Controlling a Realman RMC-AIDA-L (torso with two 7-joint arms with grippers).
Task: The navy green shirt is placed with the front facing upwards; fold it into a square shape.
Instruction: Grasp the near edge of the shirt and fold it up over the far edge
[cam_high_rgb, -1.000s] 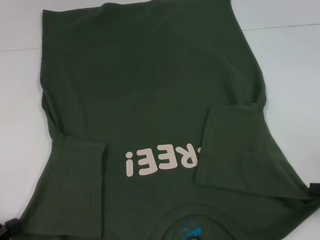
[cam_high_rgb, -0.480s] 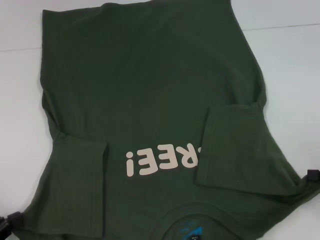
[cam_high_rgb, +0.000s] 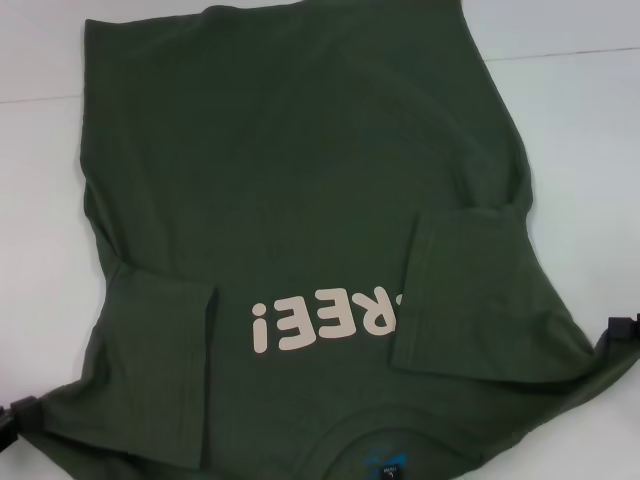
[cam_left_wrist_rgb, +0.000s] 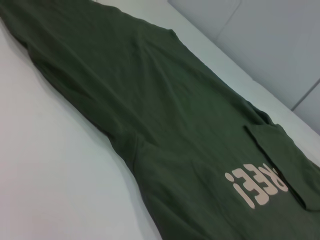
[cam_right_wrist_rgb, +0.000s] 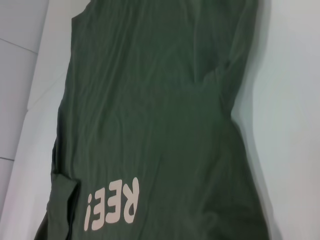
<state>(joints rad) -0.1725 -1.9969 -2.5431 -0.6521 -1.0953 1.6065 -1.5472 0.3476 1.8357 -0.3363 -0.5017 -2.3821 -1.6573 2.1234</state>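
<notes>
Bare white tabletop (cam_high_rgb: 580, 120); lab-like test bench; place uncertain

Navy green shirt (cam_high_rgb: 300, 180) cut off at the head view's top and bottom edges; hem out of frame. Beige lettering (cam_high_rgb: 325, 320) partly covered by a folded-in sleeve (cam_high_rgb: 455, 290). Collar print (cam_high_rgb: 385, 468) too small to read. Left hand (cam_high_rgb: 20, 418) and right hand (cam_high_rgb: 624, 328) cropped by the edges, grip unclear.

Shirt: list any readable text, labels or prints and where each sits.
"REE!": pale block letters on the chest of the navy green shirt, upside down in the head view; the start of the word is hidden under the folded-in sleeve.
Collar label and blue print inside the neck: too small and blurred to read.
Nothing else readable.
</notes>
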